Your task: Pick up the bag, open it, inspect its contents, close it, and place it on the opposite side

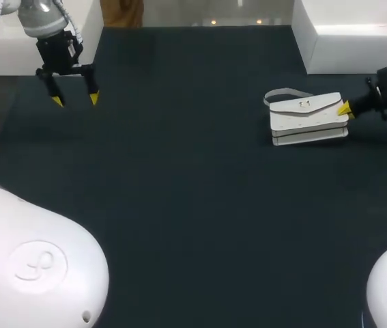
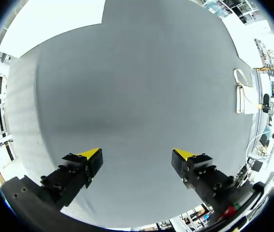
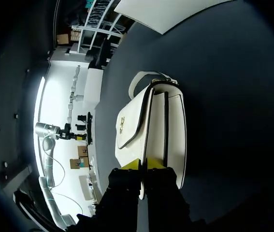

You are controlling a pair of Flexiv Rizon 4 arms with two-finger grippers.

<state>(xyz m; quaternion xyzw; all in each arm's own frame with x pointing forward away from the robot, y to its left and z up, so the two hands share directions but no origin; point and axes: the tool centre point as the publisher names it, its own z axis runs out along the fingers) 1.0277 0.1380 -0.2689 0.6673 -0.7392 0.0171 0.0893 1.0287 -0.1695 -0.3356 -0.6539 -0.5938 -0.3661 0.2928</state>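
Note:
A white flap bag [image 1: 308,117] lies flat on the right side of the dark table, its strap [image 1: 282,94] looped at the far end. My right gripper [image 1: 344,108] comes in low from the right, at the bag's right edge. In the right wrist view this gripper [image 3: 142,164] is shut, and the thin edge of the bag's front panel is pinched between its yellow tips. My left gripper [image 1: 76,100] hangs open above the far left corner, with nothing between its fingers [image 2: 91,155]. From there the bag [image 2: 245,99] shows small, far across the table.
The dark table cloth [image 1: 179,171] stretches bare between the two arms. A white block [image 1: 357,41] stands at the table's back right corner, just behind the bag. Another white surface [image 2: 54,24] borders the table near the left gripper.

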